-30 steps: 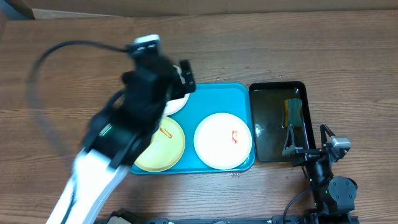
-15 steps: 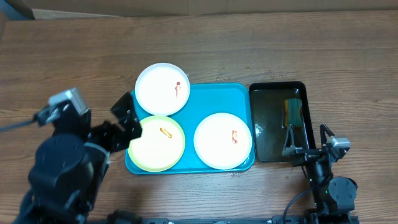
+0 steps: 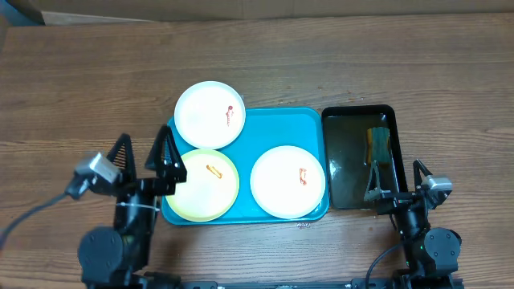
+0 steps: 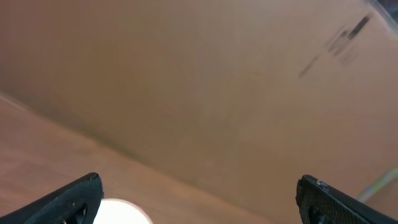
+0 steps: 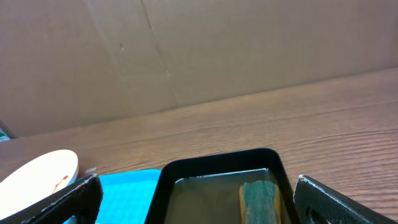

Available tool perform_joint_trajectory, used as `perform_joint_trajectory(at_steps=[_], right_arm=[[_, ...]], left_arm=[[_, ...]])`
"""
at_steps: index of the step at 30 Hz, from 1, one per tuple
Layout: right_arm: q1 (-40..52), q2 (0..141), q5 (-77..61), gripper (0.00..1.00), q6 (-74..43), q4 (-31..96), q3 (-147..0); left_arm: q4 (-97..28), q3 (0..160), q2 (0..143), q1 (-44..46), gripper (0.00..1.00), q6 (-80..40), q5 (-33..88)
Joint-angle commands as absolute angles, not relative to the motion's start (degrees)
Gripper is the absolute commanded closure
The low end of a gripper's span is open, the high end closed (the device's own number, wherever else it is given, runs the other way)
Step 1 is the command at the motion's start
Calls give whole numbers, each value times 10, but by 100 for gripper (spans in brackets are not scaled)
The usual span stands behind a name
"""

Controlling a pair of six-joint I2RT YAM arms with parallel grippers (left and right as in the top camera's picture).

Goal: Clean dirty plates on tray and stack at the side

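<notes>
The turquoise tray (image 3: 313,120) lies mid-table. A pale yellow plate (image 3: 206,185) with an orange smear sits in its left half. A white plate (image 3: 288,181) with a red smear sits in its right half. A second white plate (image 3: 209,115) with a red smear lies at the tray's back left corner, partly over the rim and the table. My left gripper (image 3: 144,156) is open and empty, just left of the yellow plate. Its wrist view shows its fingertips (image 4: 74,199) wide apart and a sliver of white plate (image 4: 121,214). My right gripper (image 3: 395,181) is open and empty at the black basin's front right.
A black basin (image 3: 329,156) of murky water stands right of the tray, with a yellow-green sponge (image 3: 378,144) in it. The right wrist view shows the basin (image 5: 217,168), sponge (image 5: 258,202), tray corner (image 5: 124,186) and a white plate (image 5: 37,174). A cardboard wall runs along the back.
My left arm has pulled back from over the tray's back left to the front left of the table. The back white plate now shows in full. The right arm has not moved.
</notes>
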State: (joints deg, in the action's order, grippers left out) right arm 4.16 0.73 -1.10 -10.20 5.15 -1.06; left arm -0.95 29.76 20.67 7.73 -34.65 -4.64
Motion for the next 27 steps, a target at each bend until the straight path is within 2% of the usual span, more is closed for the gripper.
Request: perform_joint_trajectory(at_steps=[1,18,27], right_arm=[[39,2,-10,0,-96,48,-4],[39,2,-10,0,-96,48,-4],[39,2,-10,0,-96,48,-4]], left_arm=[[34,224,158,65,0,-373,-29],[33,76,1,30,0,-375,-30],[25,48,2,29,0,-369,-35]])
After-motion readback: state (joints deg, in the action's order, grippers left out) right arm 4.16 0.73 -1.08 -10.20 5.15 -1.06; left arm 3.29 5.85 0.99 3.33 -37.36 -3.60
